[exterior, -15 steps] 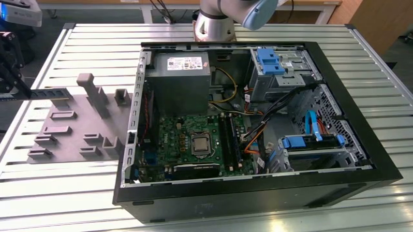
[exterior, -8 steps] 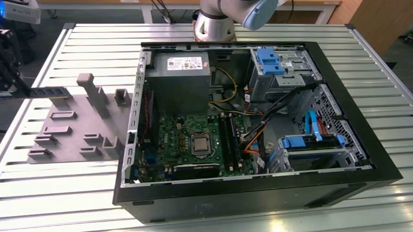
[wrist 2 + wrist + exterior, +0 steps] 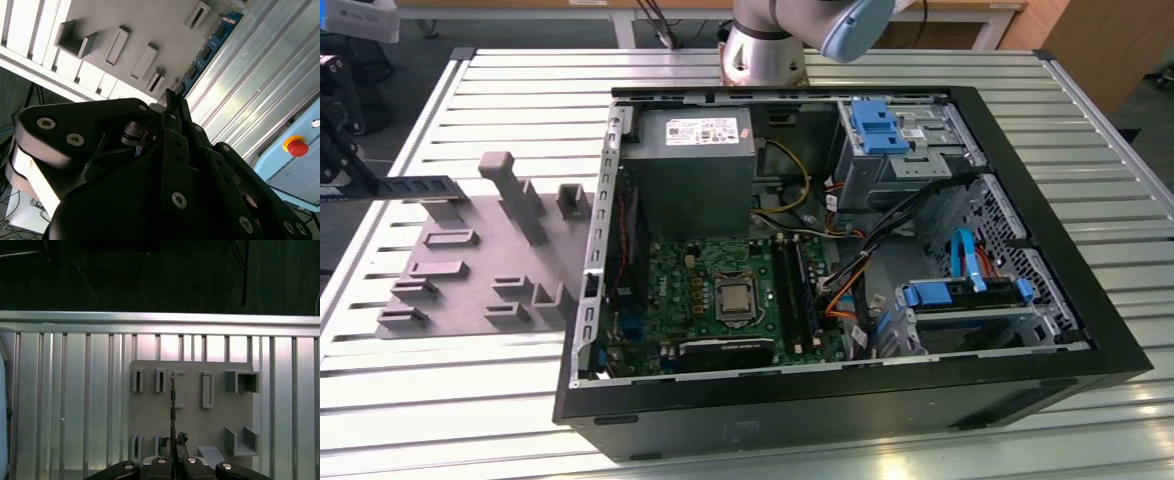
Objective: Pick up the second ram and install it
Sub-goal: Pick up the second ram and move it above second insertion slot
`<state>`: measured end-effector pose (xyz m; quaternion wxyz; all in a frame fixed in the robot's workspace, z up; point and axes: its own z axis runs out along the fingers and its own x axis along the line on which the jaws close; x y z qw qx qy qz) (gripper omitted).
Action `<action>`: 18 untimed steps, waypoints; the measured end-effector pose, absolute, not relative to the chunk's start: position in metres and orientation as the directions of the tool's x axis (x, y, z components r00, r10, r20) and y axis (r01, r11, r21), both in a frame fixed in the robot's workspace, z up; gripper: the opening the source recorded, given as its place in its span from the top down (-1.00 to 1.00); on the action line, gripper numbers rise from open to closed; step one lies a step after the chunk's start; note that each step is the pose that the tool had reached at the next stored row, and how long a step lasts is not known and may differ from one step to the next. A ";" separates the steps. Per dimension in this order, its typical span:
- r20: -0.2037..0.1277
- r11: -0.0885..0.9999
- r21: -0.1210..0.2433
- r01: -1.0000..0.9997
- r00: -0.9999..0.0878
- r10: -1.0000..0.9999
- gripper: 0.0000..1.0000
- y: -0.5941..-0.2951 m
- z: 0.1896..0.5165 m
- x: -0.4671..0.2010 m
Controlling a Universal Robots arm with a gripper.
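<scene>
Exterior view: an open black computer case [image 3: 854, 400] lies on its side on a slatted aluminium table [image 3: 480, 400]. Inside it are a grey power supply [image 3: 694, 165], a green motherboard [image 3: 700, 290] with its processor socket [image 3: 736, 298], and long black memory slots [image 3: 797, 285] just to the exterior view's right of the socket. Whether any slot is filled cannot be told. A bundle of orange and yellow cables [image 3: 843, 290] runs beside the slots. Drive cages with blue latches [image 3: 878, 128] sit further to the exterior view's right. The arm's base [image 3: 767, 50] stands behind the case.

On the exterior view's left of the case, well apart from the slots, a grey fixture plate [image 3: 467, 275] lies flat on the table. It carries upright blocks and small slotted holders.

In the second wrist view, the gripper [image 3: 171, 97] has its black fingers [image 3: 172, 150] pressed together on one end of the second ram [image 3: 210, 42]. The blue-green stick with its dark chips reaches straight out from the fingertips, and the fixture plate and the table slats lie below it. In the first wrist view the stick shows edge-on as a thin dark line running out from the fingertips, with its far end over the row of slotted holders on the plate. Whether it touches a holder cannot be told. In the exterior view it is a dark bar at the frame's left edge, lying level, its free end near the plate's tall block [image 3: 500, 175], outside the case.

A red mushroom button [image 3: 296, 146] on a pale blue box appears past the table's edge in the second wrist view.
</scene>
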<state>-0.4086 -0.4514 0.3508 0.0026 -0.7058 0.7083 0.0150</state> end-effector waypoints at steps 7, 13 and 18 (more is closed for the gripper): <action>-0.025 0.003 0.018 -1.000 -0.004 -1.000 0.72 -0.451 0.357 -0.409; -0.025 0.003 0.018 -1.000 -0.004 -1.000 0.72 -0.451 0.367 -0.409; -0.025 0.003 0.018 -1.000 -0.004 -1.000 0.72 -0.451 0.375 -0.409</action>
